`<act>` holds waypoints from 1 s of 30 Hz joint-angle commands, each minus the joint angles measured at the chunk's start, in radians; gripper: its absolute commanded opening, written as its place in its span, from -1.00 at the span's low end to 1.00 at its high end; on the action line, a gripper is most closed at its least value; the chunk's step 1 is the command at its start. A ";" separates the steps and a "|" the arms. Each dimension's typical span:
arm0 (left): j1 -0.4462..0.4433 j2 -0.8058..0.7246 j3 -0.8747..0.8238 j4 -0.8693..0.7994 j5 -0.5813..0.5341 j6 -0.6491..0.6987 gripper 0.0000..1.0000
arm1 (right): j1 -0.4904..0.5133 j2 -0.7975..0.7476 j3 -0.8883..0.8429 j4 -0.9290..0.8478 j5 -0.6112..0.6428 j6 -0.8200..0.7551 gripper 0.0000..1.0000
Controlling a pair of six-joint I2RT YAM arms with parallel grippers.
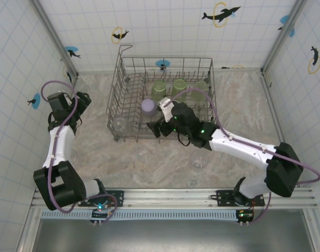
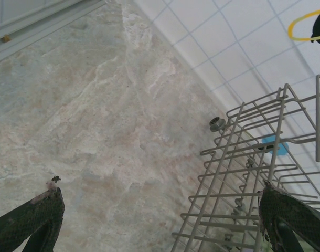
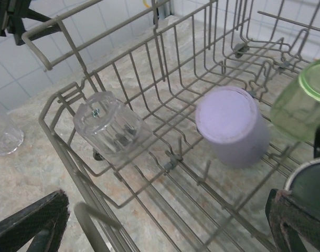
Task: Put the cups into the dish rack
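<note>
While the right gripper [image 1: 157, 118] hovers w/ jaws apart over the middle of the near side of the dish rack [image 1: 170, 59], one clear glass [image 1: 198, 160] stands on the table [image 1: 149, 157] outside, back twd its base. The right arm [image 1: 238, 144] is nearer.

We log: marbled beige table [image 1: 149, 160] | white tiled walls [image 1: 170, 26] on three sides | black dolphin sticker in a yellow ring [image 1: 221, 14] on the far wall | blue sticker [image 1: 72, 51] on the left wall | metal rail [image 1: 170, 195] along the table's near edge

White arms [image 1: 238, 147]; black joints [image 1: 283, 170]; purple cables [image 1: 59, 84]
</note>
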 commanded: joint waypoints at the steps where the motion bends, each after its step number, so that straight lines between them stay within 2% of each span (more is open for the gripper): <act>1: 0.005 -0.049 0.025 -0.074 -0.072 0.024 0.95 | -0.020 -0.063 -0.065 0.047 0.022 0.018 0.99; 14: 0.005 -0.118 0.056 -0.402 -0.345 -0.016 0.95 | -0.141 -0.219 -0.230 0.094 -0.058 0.052 0.99; 18: 0.005 -0.123 0.090 -0.528 -0.464 -0.097 0.95 | -0.166 -0.239 -0.252 0.109 -0.085 0.061 0.99; 30: 0.006 -0.141 0.073 -0.743 -0.585 -0.301 0.95 | -0.178 -0.216 -0.226 0.101 -0.130 0.059 0.99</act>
